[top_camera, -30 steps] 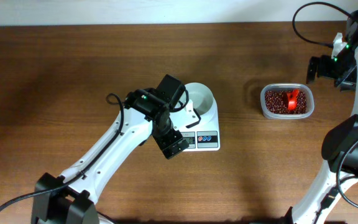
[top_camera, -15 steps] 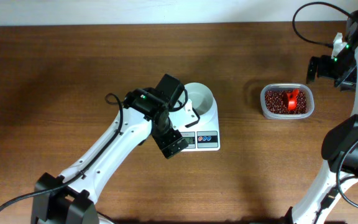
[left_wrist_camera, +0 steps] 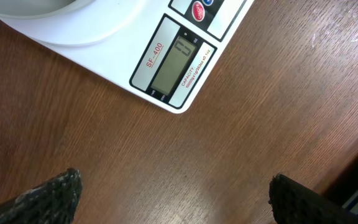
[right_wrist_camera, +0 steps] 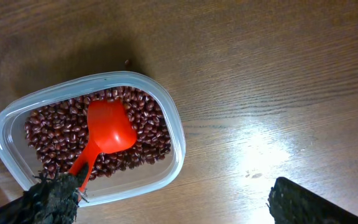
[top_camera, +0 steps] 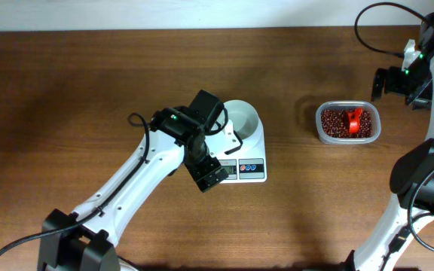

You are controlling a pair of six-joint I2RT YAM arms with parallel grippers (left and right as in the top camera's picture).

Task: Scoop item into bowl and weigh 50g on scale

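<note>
Logging both arms at this moment. Small white rectangular digital scale (top_camera: 257, 147) is my reference. The round white smooth bowl (top_camera: 242, 118) sits on the scale's platform, at the end away from the grey display (left_wrist_camera: 175, 60). I see nothing inside the bowl from overhead. I cannot read the display digits, but the label beside them says SF-400.

Left gripper (left_wrist_camera: 173, 200) hangs over bare wood just beside the display end of the scale. Its fingers are spread wide, with nothing between them and touching nothing.

The small dark red-brown beans (right_wrist_camera: 149, 132) are well apart from the scale, off the side where the red and blue buttons (top_camera: 251, 165) sit. They fill a clear rounded-rectangular plastic tub (right_wrist_camera: 176, 135). A red plastic scoop (right_wrist_camera: 109, 128) lies on top of the beans, bowl-end up and handle running toward the tub's rim.

Right gripper (right_wrist_camera: 179, 203) hangs just beyond the tub, on the side away from the scale. Its fingers are apart and grip nothing.
</note>
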